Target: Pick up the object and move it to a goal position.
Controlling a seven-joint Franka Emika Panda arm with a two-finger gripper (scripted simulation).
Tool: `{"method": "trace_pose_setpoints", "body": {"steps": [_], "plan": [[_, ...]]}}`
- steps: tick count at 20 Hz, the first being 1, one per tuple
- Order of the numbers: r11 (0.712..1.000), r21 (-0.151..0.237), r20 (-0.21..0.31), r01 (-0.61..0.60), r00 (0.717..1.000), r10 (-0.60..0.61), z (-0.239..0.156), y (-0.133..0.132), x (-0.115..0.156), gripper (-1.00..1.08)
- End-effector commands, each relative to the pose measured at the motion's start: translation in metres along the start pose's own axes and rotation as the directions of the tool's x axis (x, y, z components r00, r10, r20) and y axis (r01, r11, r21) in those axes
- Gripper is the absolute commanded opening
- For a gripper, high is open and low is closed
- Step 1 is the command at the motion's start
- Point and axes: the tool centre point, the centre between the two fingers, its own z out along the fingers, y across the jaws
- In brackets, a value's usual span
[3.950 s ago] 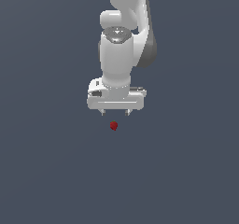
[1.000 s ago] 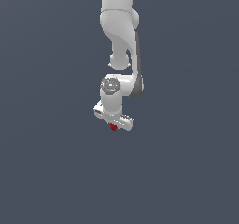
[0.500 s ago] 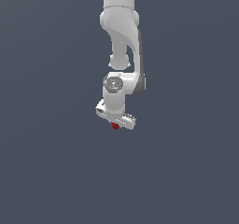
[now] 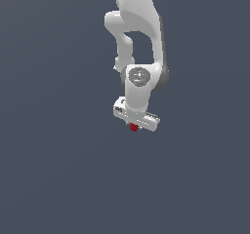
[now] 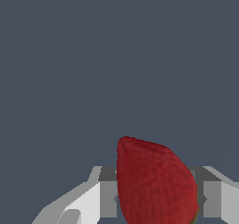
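Where the white arm (image 4: 139, 43) bends down from the top of the exterior view, its wrist ends in a tilted claw (image 4: 135, 123), the end toward the exterior view's left sitting higher than the end toward the exterior view's right. Just under the claw's pale body a small dark red object (image 4: 134, 127) peeks out, touching the claw and far smaller than it. In the wrist view the same object (image 5: 156, 183) fills the space between the two grey-white fingers (image 5: 108, 197), its pointed end facing away from the camera and its dimpled, strawberry-like skin plain to see. The fingers press against it on both sides, so the claw is closed down to the width of the object and has it firmly in its grip. Around arm and object lies only a flat, dark grey-blue surface (image 4: 53, 169); whether the object hangs above it or touches it cannot be told.
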Motion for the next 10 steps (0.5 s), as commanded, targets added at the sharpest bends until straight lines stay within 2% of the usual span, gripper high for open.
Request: {"method": "trace_pose_setpoints", "body": {"steps": [1,5,10], "plan": [[1.0,-0.001,0.0,-0.002,1.0,0.002,-0.0103,-0.0107,-0.0035,-1.0],[1.0,-0.001,0.0,-0.002,1.0,0.002,-0.0168,-0.0182,-0.0053,-1.0],[1.0,-0.001,0.0,-0.002,1.0,0.002,-0.0138,-0.0154,-0.0034,-1.0]]}}
